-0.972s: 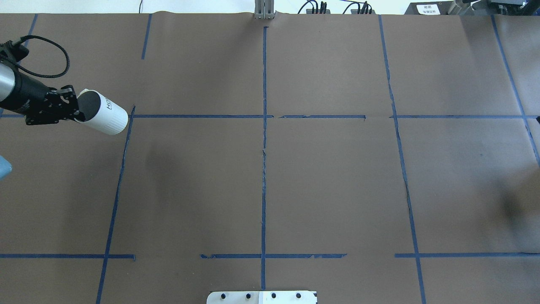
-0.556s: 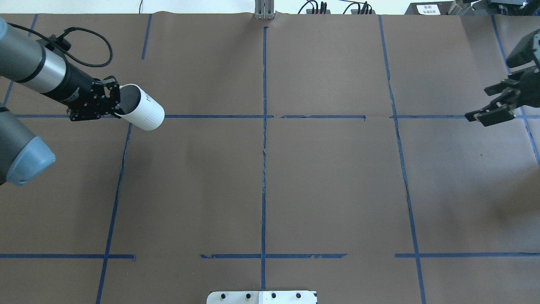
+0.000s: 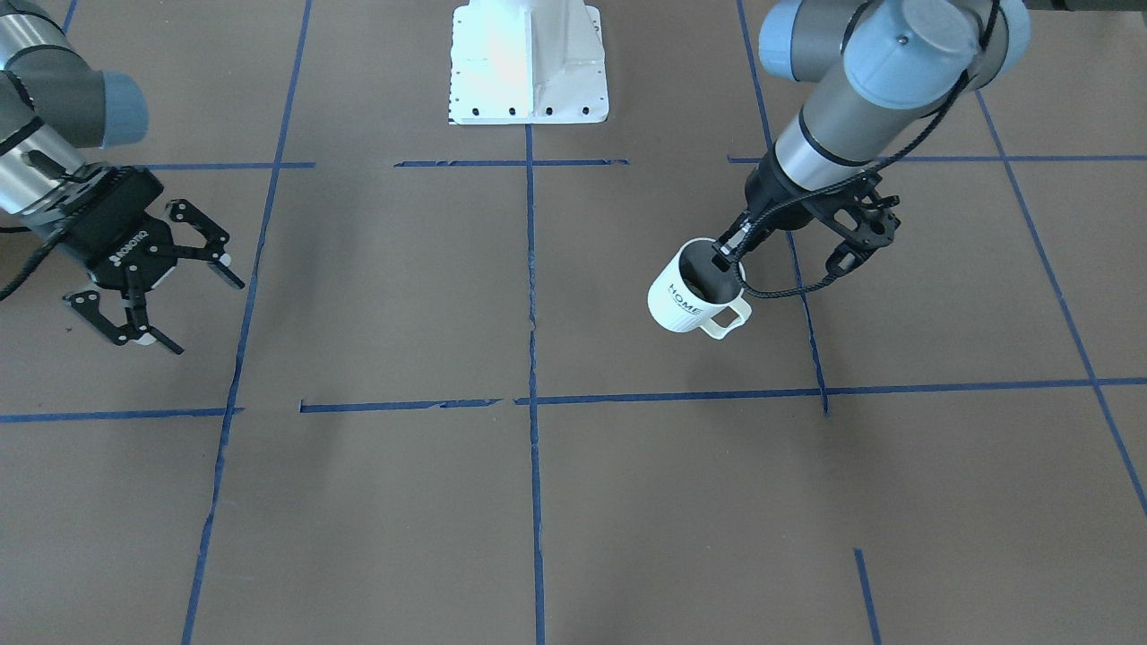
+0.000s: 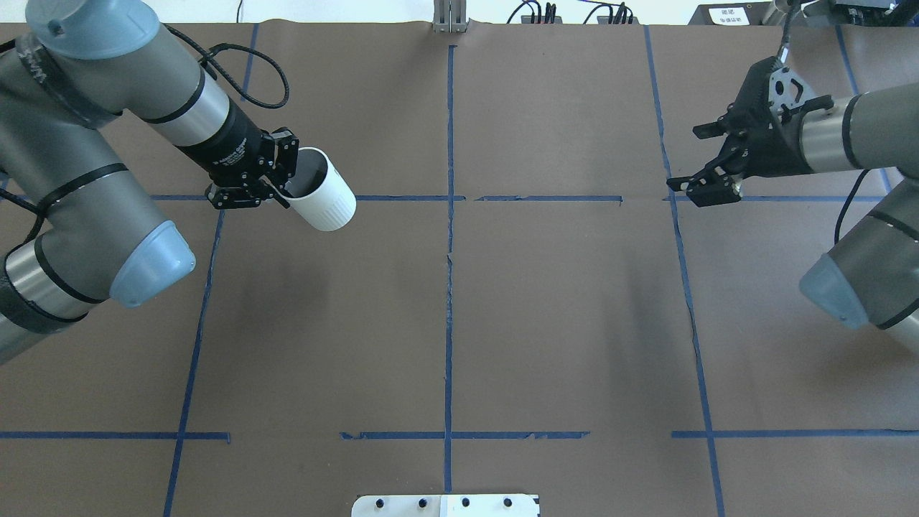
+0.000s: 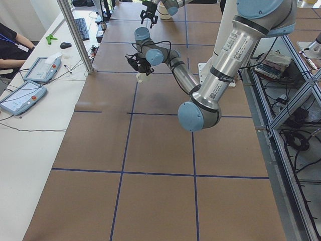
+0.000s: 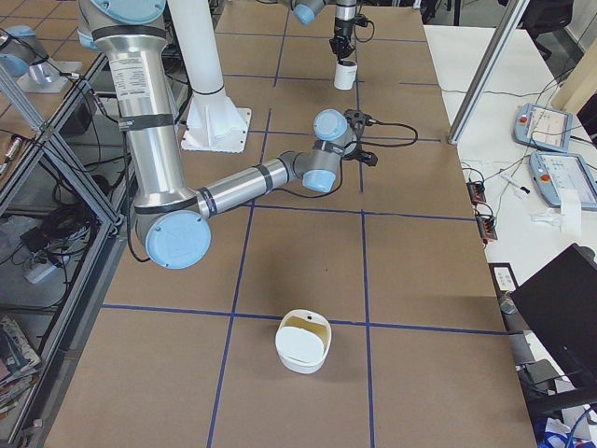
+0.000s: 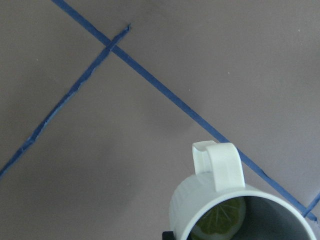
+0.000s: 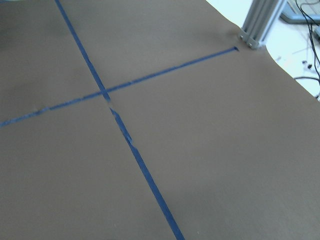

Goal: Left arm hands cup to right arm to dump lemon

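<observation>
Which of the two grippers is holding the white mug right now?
The left gripper: it is shut on the rim of the cup. The right gripper, the one lettered ROBOTIQ, hangs open and empty.

Cup (image 4: 324,199): white ribbed mug, "HOME" lettering, tilted, clear of tabletop (image 4: 546,301), 10 o'clock from centre. Left gripper (image 4: 281,188) pinches rim. Lemon (image 7: 220,220) slice inside.

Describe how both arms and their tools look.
The left arm and right arm are silver-grey tubes with pale blue joint caps. The left tool is a black open frame with a thin black cable; the right tool is black with white ROBOTIQ lettering.
</observation>
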`<state>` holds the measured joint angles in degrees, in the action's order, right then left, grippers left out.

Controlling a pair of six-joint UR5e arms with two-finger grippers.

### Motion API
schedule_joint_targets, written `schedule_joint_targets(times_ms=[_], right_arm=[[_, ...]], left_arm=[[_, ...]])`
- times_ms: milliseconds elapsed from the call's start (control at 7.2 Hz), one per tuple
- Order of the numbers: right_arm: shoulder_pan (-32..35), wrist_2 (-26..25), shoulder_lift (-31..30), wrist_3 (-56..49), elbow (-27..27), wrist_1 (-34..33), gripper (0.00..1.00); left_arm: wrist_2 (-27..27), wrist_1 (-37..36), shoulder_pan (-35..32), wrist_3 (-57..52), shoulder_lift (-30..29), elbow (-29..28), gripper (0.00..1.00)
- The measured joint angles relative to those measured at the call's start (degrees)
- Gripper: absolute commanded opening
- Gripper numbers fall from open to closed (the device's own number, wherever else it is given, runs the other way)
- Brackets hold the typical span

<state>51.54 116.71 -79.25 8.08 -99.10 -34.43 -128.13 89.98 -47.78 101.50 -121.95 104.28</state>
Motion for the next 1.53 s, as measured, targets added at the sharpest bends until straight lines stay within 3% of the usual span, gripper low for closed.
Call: schedule_joint_targets(times_ms=[278,556,694,972,1528], right_arm=[[-10.1,-12.4,5.7,4.4,0.9,5.5,0.99],[-20.8,-27.9,9.8,9.9,0.9,6.4,0.99],[-24.6,-32.8,11.4,11.0,0.8,6.5,0.99],[-28.7,-36.2,13.9,11.5,0.7,6.6,0.99],[-30.6,-37.5,15.1,11.6,0.9,6.6,0.99]], left_arm=[[0.0,-0.3,1.4,3.5,-2.9,-0.3,0.00],[0.1,-0.3,2.4,5.8,-4.5,-0.4,0.00],[0.1,-0.3,2.7,6.2,-4.9,-0.4,0.00],[0.6,-0.3,3.9,7.7,-5.9,-0.3,0.00],[2.8,-0.3,7.3,11.3,-7.9,-0.1,0.00]])
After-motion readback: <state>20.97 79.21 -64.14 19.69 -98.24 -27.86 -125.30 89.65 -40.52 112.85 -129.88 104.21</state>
